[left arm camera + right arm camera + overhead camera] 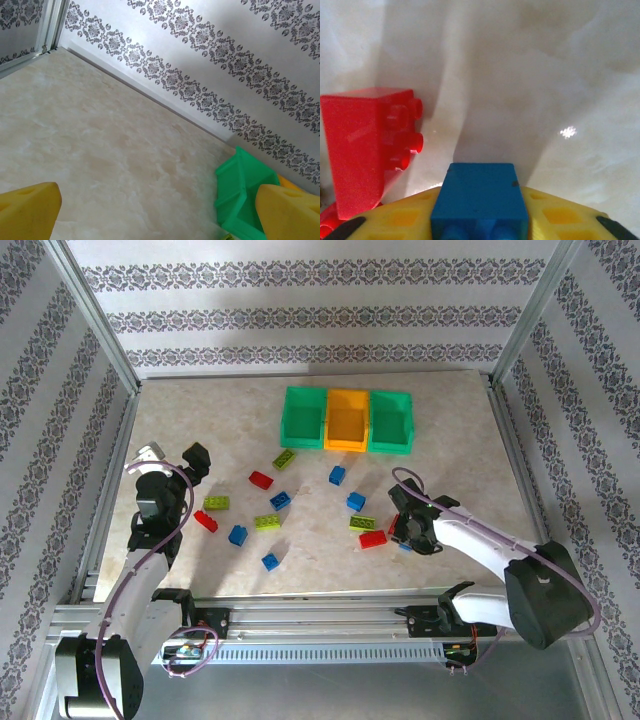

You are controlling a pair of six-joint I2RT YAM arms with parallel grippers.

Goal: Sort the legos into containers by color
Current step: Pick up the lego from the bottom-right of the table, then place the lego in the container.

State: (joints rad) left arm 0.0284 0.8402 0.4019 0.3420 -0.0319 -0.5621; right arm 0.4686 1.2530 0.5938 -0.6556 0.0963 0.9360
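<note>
Three containers stand in a row at the back: a green bin (302, 415), an orange-yellow bin (348, 420) and a second green bin (391, 420). Loose legos lie scattered in front of them, among them a red one (261, 479), a blue one (281, 500) and a lime one (267, 522). My right gripper (404, 538) is low on the table, closing on a blue lego (479, 192) that sits between its yellow fingers (560, 217). A red lego (367, 145) stands just to its left. My left gripper (190, 465) is open and holds nothing, its fingers (27, 210) wide apart over bare table.
A green bin's corner (245, 195) lies ahead and to the right of the left gripper. Patterned walls and metal frame posts enclose the table. A lime lego (362, 522) and a red lego (373, 539) lie close to the right gripper.
</note>
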